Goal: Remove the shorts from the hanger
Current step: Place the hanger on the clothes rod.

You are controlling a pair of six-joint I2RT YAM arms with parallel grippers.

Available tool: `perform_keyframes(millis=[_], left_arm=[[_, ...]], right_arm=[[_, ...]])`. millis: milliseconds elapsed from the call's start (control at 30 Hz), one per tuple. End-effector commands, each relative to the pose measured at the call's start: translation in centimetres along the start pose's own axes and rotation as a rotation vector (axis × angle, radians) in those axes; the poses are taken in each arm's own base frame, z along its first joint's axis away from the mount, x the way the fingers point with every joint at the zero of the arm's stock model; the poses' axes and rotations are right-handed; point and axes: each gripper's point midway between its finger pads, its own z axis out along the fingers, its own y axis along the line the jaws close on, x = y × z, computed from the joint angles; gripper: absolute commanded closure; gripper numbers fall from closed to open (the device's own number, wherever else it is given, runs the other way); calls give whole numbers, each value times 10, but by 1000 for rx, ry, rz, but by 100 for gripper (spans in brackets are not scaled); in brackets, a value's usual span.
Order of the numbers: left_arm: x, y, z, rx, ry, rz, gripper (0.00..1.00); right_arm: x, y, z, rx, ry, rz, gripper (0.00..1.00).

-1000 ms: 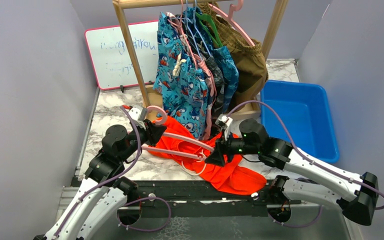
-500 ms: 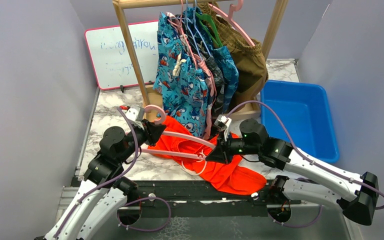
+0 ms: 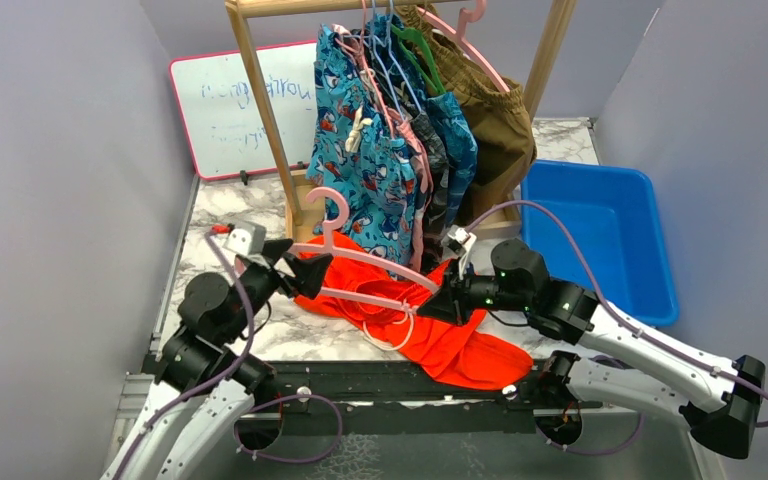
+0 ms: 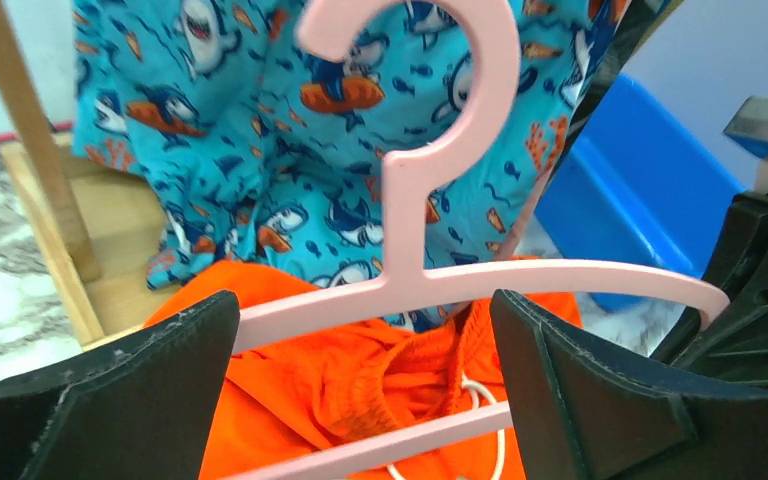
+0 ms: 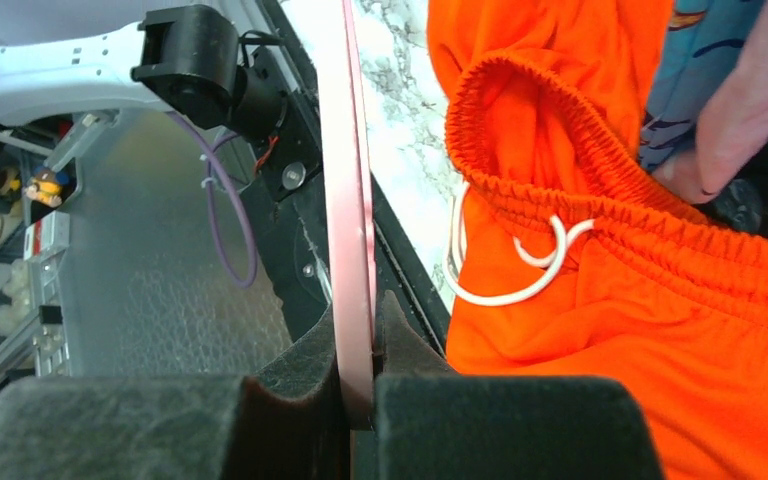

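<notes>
The orange shorts (image 3: pixel 450 345) lie crumpled on the marble table between my two arms. A pink hanger (image 3: pixel 360 262) is held in the air above them, hook up. I cannot tell whether its lower bar still runs through the waistband. My left gripper (image 3: pixel 298 262) stands open at the hanger's left end, its jaws wide on either side of the hanger (image 4: pixel 430 200) and the shorts (image 4: pixel 350 390) without touching them. My right gripper (image 3: pixel 438 303) is shut on the hanger's right end. The right wrist view shows the pink bar (image 5: pixel 350 200) pinched between the pads of my right gripper (image 5: pixel 358 390), beside the shorts' waistband (image 5: pixel 600 215) and white drawstring (image 5: pixel 500 290).
A wooden rack (image 3: pixel 260 110) behind holds more shorts on hangers, among them a blue cartoon-print pair (image 3: pixel 360 170) and a brown pair (image 3: pixel 490 120). A blue bin (image 3: pixel 600 240) sits at the right, and a whiteboard (image 3: pixel 230 105) leans at the back left.
My left gripper let go of the hanger, opened wide and drew back to the left. The right gripper closed on the hanger's right end, and the hook swung upright.
</notes>
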Motion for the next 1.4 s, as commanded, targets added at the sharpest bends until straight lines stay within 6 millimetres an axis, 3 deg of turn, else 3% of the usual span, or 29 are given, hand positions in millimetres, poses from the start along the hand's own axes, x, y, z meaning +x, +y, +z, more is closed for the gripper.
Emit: perform_keyframes(millis=[0,267,500,667,900,1367], left_arm=[[-30,15,-27,-102,-167,-18,1],[-51,52,-73,-315,-352,-106,1],[-44,65,-72,-393,-328,-125,1],[-40,70,-70,-424,-309,-128,1],[-35,73,-66,-442,-282,-131,1],[-16,72,-39,-433,-146,-102,1]], right_arm=[[-17,-9,-9,80,-71,-19,99],[-36,-12,-36,173,-136,-37,99],[-70,-12,-83,300,-281,-9,99],[-96,-6,-103,338,-352,-11,99],[-142,9,-96,312,-424,-47,99],[-222,-2,-59,422,-521,-58,99]])
